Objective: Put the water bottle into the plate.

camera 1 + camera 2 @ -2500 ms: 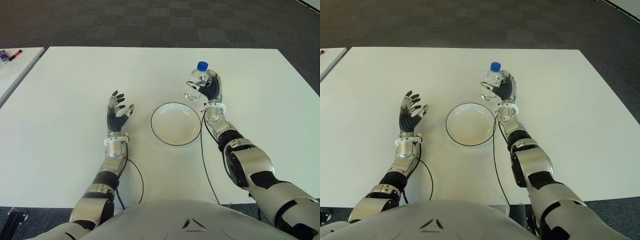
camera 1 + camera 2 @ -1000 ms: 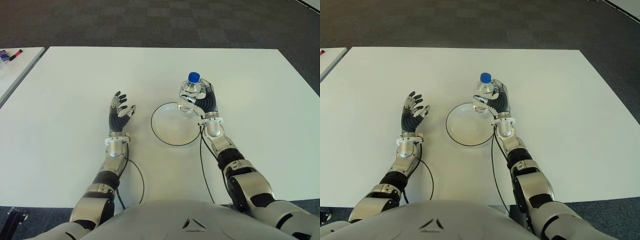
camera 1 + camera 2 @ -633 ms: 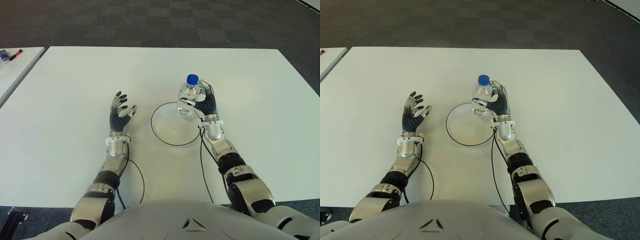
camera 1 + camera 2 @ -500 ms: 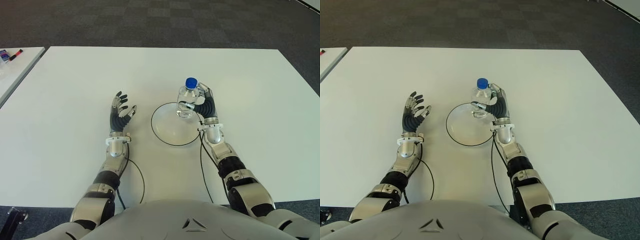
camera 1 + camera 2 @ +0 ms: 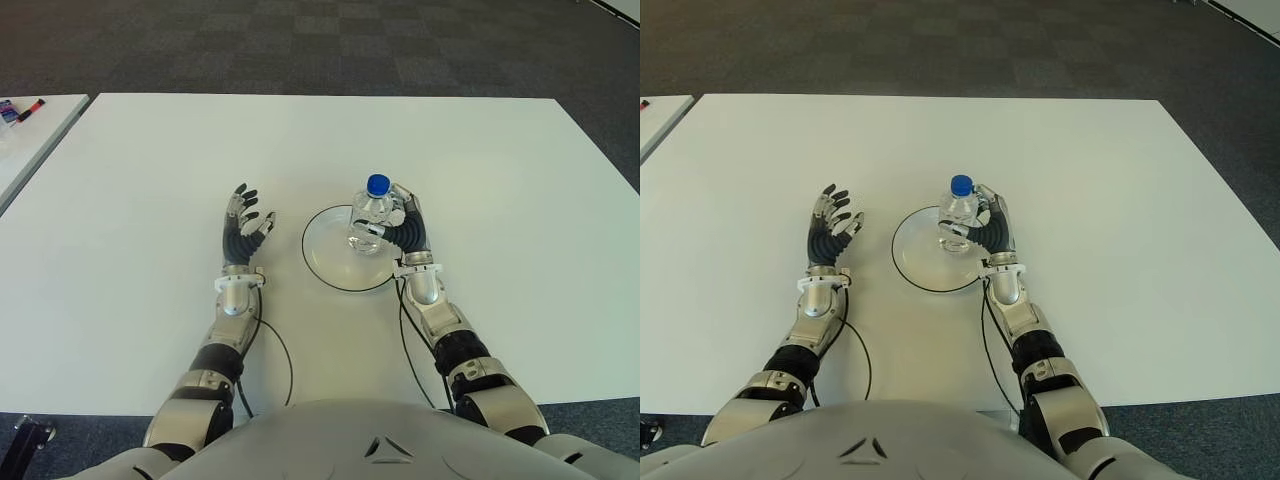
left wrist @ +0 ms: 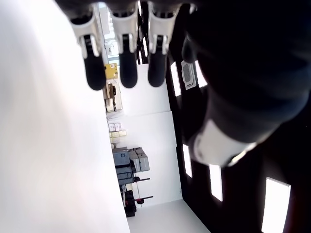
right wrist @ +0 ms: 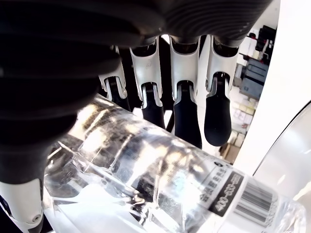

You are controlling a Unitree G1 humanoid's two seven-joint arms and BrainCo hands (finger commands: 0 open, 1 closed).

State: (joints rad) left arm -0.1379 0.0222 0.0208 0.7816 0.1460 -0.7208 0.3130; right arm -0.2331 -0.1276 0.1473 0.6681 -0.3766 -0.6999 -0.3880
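The clear water bottle (image 5: 368, 215) with a blue cap (image 5: 378, 185) stands upright in the right part of the white, dark-rimmed plate (image 5: 325, 255) at the table's middle. My right hand (image 5: 405, 225) is right against the bottle's right side. In the right wrist view its fingers (image 7: 187, 104) curl round the bottle's far side, while the thumb stays close on the near side. My left hand (image 5: 242, 225) shows left of the plate, fingers spread, holding nothing.
The white table (image 5: 130, 180) stretches wide on all sides. A second white table's corner (image 5: 30, 125) with small items is at the far left. Black cables (image 5: 405, 335) run along both forearms. Dark carpet lies beyond the far edge.
My right hand has carried the bottle left and down from beside the plate into it. Its fingers, curled round the bottle half a second ago, are still curled round it. The left hand has barely moved.
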